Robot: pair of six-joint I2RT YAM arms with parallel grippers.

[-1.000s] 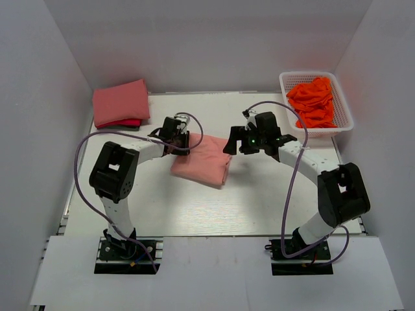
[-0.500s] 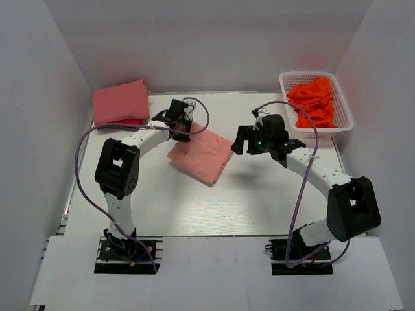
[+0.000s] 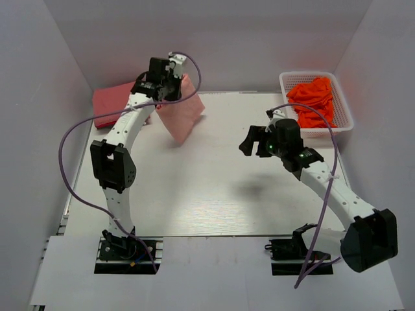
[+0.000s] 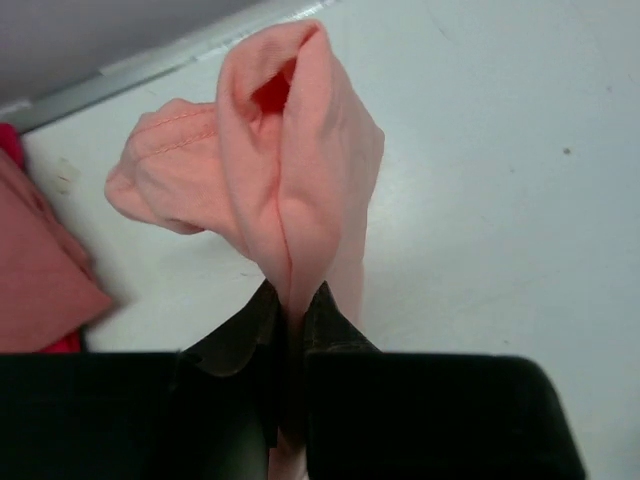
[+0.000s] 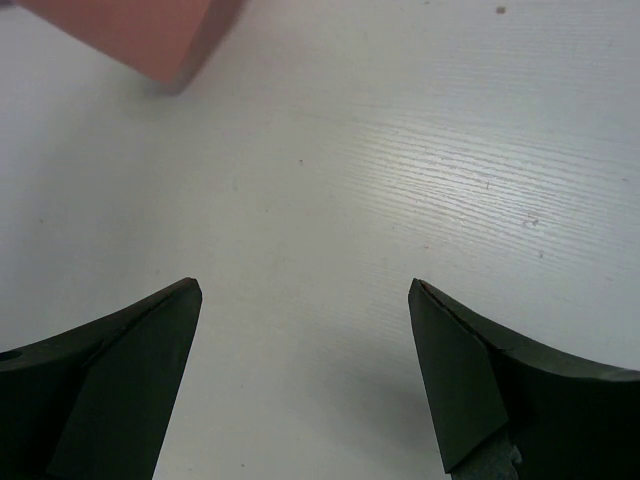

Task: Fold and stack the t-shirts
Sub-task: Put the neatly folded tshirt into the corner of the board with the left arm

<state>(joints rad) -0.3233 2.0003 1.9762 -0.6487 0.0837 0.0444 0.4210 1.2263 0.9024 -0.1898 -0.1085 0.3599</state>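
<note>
My left gripper (image 3: 170, 92) is shut on a folded salmon pink t-shirt (image 3: 180, 115) and holds it in the air near the table's back left; the shirt hangs down from the jaws. In the left wrist view the shirt (image 4: 295, 170) bunches out from between my fingers (image 4: 240, 335). A stack of folded pink t-shirts (image 3: 117, 103) lies at the back left corner, with a deeper rose one under it; its edge shows in the left wrist view (image 4: 40, 290). My right gripper (image 3: 249, 139) is open and empty over the table's middle right (image 5: 305, 300). A corner of the held shirt (image 5: 150, 35) shows there.
A white basket (image 3: 287, 81) at the back right holds crumpled orange shirts (image 3: 314, 100). White walls close the table at the back and on both sides. Purple cables loop from both arms.
My left gripper has lifted the folded salmon shirt off the table's middle and carried it back and left toward the stack. My right gripper has stayed open and drawn back to the right.
</note>
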